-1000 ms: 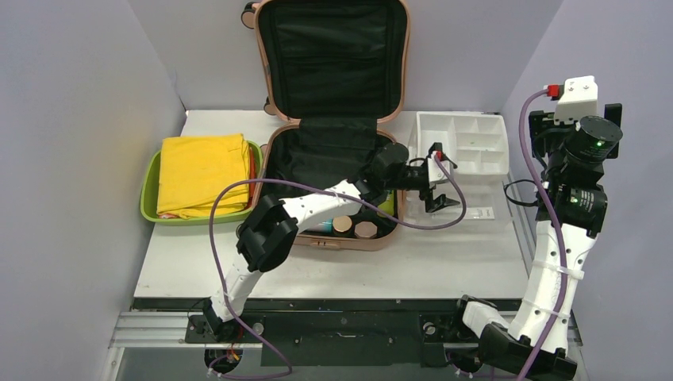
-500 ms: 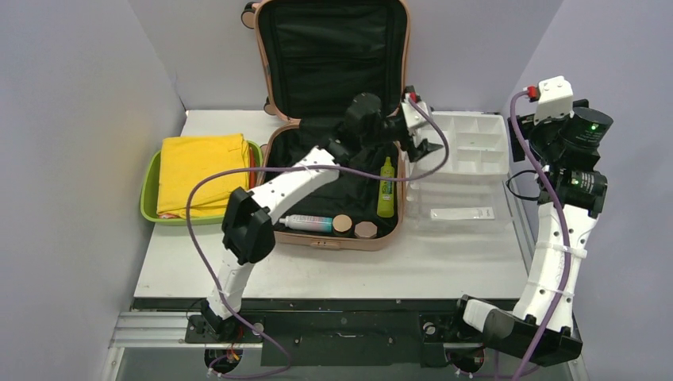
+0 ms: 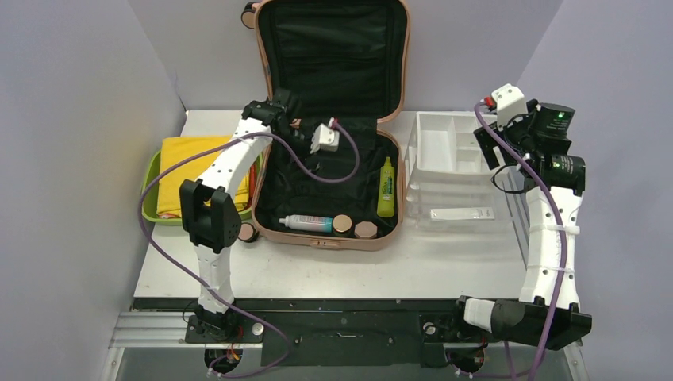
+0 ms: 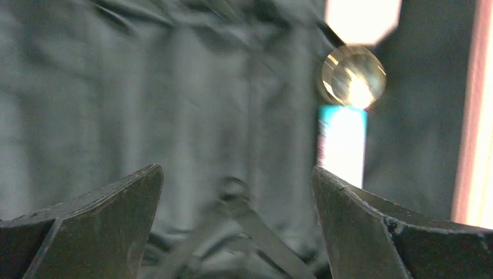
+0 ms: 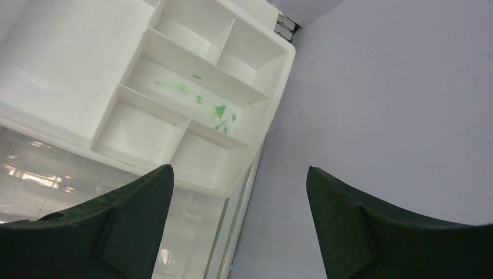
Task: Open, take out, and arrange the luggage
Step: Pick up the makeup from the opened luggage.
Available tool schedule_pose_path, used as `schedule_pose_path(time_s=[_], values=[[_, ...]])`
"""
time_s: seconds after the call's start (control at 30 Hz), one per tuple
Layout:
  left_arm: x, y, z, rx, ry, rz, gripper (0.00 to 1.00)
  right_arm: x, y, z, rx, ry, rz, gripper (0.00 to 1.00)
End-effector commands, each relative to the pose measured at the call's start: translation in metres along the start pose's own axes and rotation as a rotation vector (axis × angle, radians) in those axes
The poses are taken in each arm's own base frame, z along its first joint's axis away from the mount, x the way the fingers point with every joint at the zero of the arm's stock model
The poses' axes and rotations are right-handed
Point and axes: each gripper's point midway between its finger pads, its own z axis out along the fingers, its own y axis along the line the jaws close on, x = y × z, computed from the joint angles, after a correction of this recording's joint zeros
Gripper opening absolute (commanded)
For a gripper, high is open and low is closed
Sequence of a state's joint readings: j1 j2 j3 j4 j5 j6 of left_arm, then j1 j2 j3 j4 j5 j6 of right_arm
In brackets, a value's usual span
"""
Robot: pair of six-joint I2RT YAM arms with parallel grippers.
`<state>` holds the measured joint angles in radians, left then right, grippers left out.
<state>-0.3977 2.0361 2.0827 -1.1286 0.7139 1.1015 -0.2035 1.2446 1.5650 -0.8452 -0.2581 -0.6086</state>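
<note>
Top external view. Noted large salmon-pink hard-shell suitcase (image 3: 341,240) lying open at upper centre, lid upright against rear wall. Found inside, along lower edge: white tube (image 3: 305,223), two round tan caps (image 3: 342,224); along right side: lime-green bottle (image 3: 386,187). Observed left gripper (image 4: 235,171) spread wide over black lining (image 4: 116,87), empty; left arm (image 3: 226,163) crossing lime-green plastic tub (image 3: 149,194) of yellow cloth (image 3: 194,178), centre left. Recorded right gripper (image 5: 239,170) wide, empty, above white compartmented plastic organizer (image 3: 432,147), upper right.

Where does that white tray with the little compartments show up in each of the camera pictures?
Top external: the white organizer sits right of the open suitcase.
Left wrist: not in it.
Right wrist: the white organizer fills the upper left.
Shared landmark: the clear plastic tray bordering it, seen by top external and right wrist.
</note>
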Motion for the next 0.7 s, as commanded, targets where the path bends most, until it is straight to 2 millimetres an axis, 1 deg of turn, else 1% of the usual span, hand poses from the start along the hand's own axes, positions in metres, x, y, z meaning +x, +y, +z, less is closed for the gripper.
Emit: schedule_pose_path(time_s=[0.0,0.03,0.07,0.1,0.13,0.17,0.2,0.23,0.3,0.4,0.47,0.5,0.53,0.57,0.6,0.63,0.67], values=[[0.046,-0.085,-0.014,0.293,0.109,0.044,0.96,0.006,0.005,0.018,-0.012,0.025,-0.039,0.79],[0.059,-0.094,-0.010,0.325,0.134,0.036,0.96,0.007,0.006,0.021,-0.010,0.032,-0.044,0.79],[0.062,-0.095,-0.007,0.326,0.135,0.038,0.97,0.008,0.006,0.025,-0.015,0.042,-0.046,0.79],[0.069,-0.102,-0.002,0.341,0.137,0.001,0.97,0.008,0.005,0.026,-0.011,0.047,-0.047,0.79],[0.071,-0.101,0.003,0.335,0.130,-0.002,0.97,0.010,0.005,0.030,-0.012,0.054,-0.047,0.79],[0.074,-0.106,0.007,0.348,0.121,-0.029,0.97,0.009,0.003,0.030,-0.009,0.055,-0.048,0.79],[0.075,-0.104,0.011,0.342,0.114,-0.030,0.97,0.010,0.003,0.033,-0.010,0.062,-0.050,0.79],[0.076,-0.107,0.015,0.348,0.107,-0.054,0.97,0.009,0.002,0.033,-0.007,0.061,-0.050,0.79],[0.077,-0.104,0.023,0.332,0.084,-0.061,0.97,0.009,0.003,0.035,-0.010,0.065,-0.053,0.79],[0.080,-0.110,0.035,0.361,0.087,-0.084,0.98,0.010,0.004,0.036,-0.014,0.069,-0.056,0.79],[0.087,-0.116,0.043,0.379,0.119,-0.109,1.00,0.010,0.005,0.034,-0.014,0.065,-0.057,0.78],[0.089,-0.113,0.049,0.367,0.124,-0.107,0.97,0.009,0.006,0.034,-0.015,0.063,-0.057,0.78],[0.094,-0.119,0.053,0.373,0.153,-0.120,0.96,0.009,0.006,0.033,-0.015,0.060,-0.056,0.78],[0.095,-0.114,0.059,0.349,0.157,-0.107,0.94,0.009,0.007,0.032,-0.016,0.058,-0.055,0.78],[0.103,-0.120,0.063,0.349,0.191,-0.126,0.93,0.009,0.008,0.032,-0.018,0.057,-0.055,0.78],[0.104,-0.115,0.067,0.319,0.192,-0.106,0.93,0.008,0.008,0.031,-0.018,0.055,-0.055,0.78],[0.110,-0.121,0.070,0.324,0.216,-0.111,0.92,0.008,0.009,0.031,-0.020,0.053,-0.055,0.78]])
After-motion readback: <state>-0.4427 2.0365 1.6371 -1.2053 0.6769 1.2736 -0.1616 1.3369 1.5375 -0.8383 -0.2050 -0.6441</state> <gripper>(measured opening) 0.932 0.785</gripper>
